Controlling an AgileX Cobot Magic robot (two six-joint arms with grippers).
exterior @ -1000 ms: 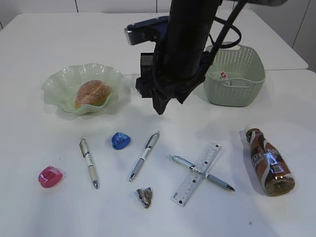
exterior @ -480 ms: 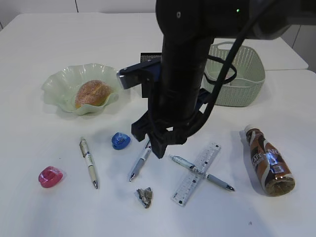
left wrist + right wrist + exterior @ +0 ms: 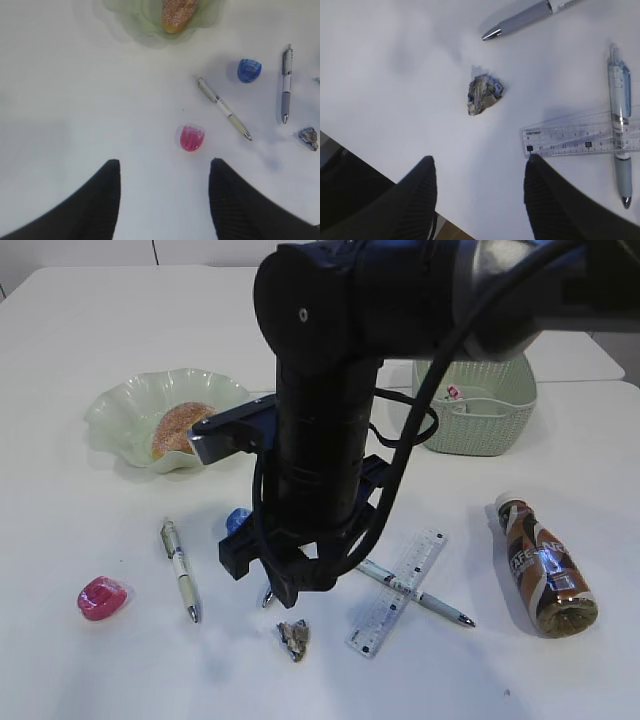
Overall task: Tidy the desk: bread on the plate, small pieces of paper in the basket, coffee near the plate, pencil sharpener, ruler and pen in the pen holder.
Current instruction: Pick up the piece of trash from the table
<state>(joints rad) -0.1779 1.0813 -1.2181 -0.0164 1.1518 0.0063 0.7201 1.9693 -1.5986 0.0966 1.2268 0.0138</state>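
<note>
So far only the sugar-dusted golden bun (image 3: 183, 427) sits in the wavy pale green glass plate (image 3: 120, 410). My right gripper (image 3: 480, 192), jaws open and empty, hangs with the crumpled paper scrap (image 3: 484, 93) at 12 o'clock. Left jaws are open and empty too. Pens, clear ruler (image 3: 398, 592) and brown coffee bottle (image 3: 543, 568) all wait on the counter.

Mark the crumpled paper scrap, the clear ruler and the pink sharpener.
crumpled paper scrap (image 3: 483, 93), right wrist view, middle of the wad.
clear ruler (image 3: 570, 140), right wrist view, printed scale left of the pen.
pink sharpener (image 3: 192, 138), left wrist view, centre of its body.
</note>
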